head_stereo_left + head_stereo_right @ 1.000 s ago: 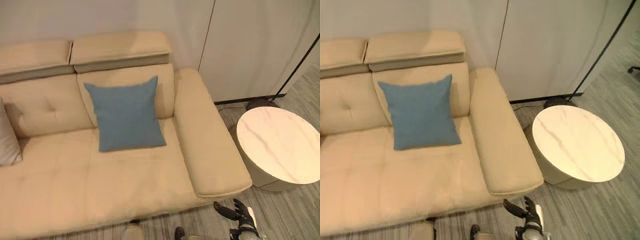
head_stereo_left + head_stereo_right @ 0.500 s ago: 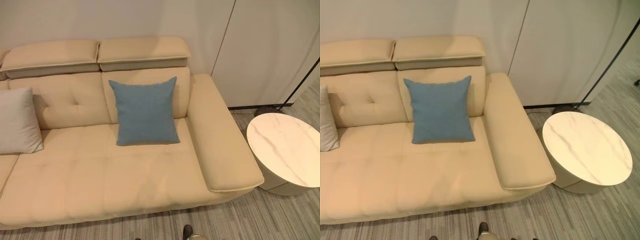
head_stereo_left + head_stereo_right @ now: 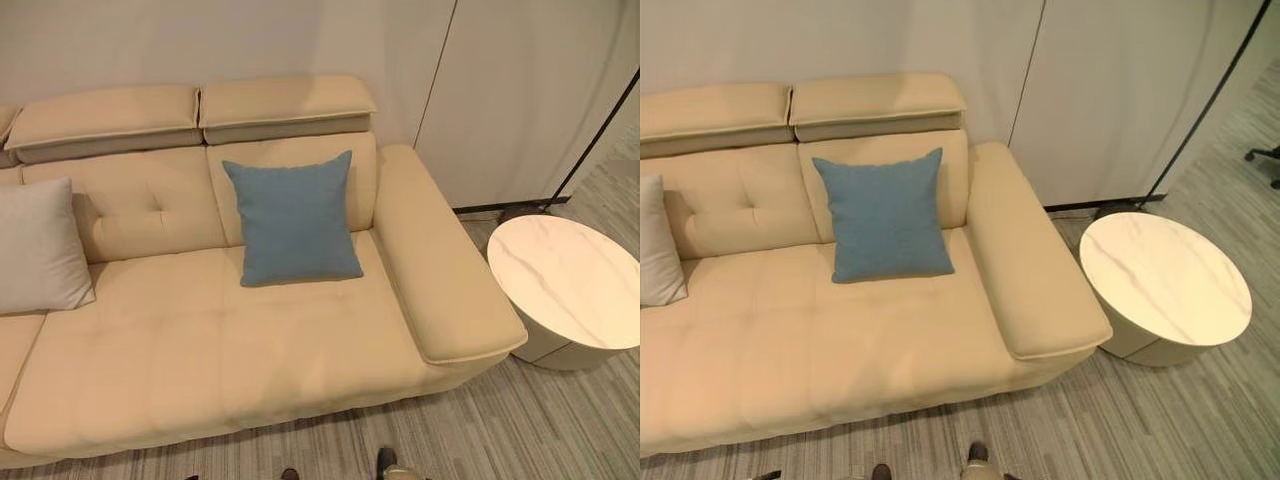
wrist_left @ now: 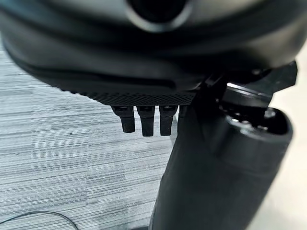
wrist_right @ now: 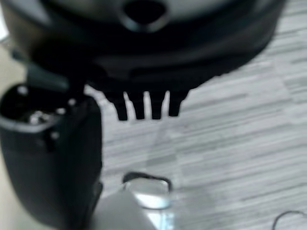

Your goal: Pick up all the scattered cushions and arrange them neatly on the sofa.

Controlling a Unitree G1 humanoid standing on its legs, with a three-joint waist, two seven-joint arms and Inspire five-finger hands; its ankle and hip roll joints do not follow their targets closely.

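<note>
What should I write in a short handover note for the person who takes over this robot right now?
Left hand: open, holding nothing, over the grey floor.
Right hand: open, also empty, over the floor.
Blue cushion: upright against the backrest of the beige sofa, near its armrest.
Grey cushion: leaning on the backrest further along the seat.
Done: both visible cushions are on the sofa.
Left: check the surrounding floor for more cushions. Round marble side table holds none.
</note>
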